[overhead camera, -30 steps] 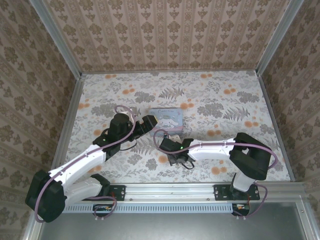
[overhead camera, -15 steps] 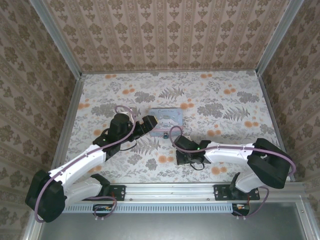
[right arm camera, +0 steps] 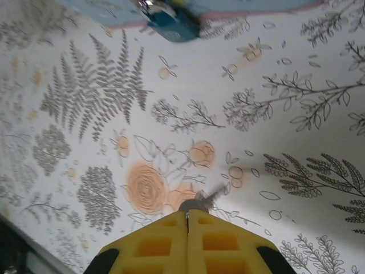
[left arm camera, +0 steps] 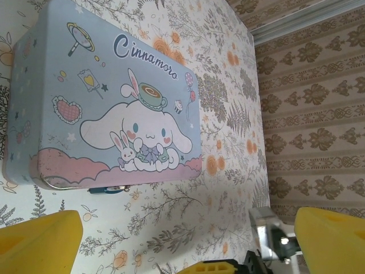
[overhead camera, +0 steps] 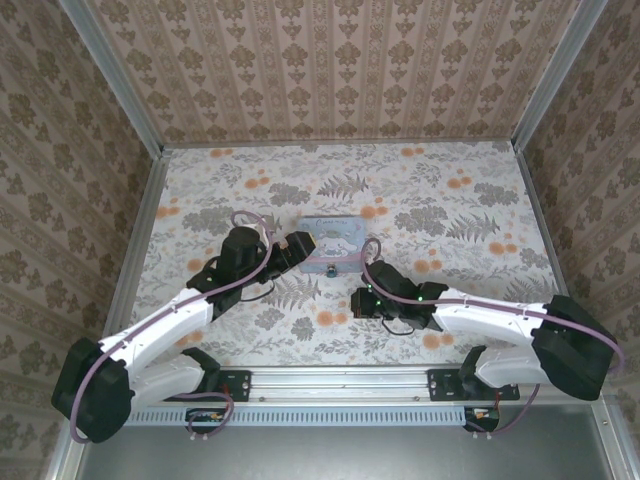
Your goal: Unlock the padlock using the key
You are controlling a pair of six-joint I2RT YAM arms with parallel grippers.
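My left gripper (left arm camera: 187,228) has its yellow fingers (left arm camera: 40,242) spread wide with nothing between them. It faces the pale blue Cinnamoroll tin (left arm camera: 114,103), which lies flat on the floral surface (left arm camera: 228,171). The padlock (right arm camera: 171,25), small and teal-bodied, lies on the surface right against the tin's long pink-banded edge. My right gripper (right arm camera: 187,216) has its fingers pressed together, pinching a small metal key (right arm camera: 199,201) at the tips. The key is well apart from the padlock, over an orange flower print.
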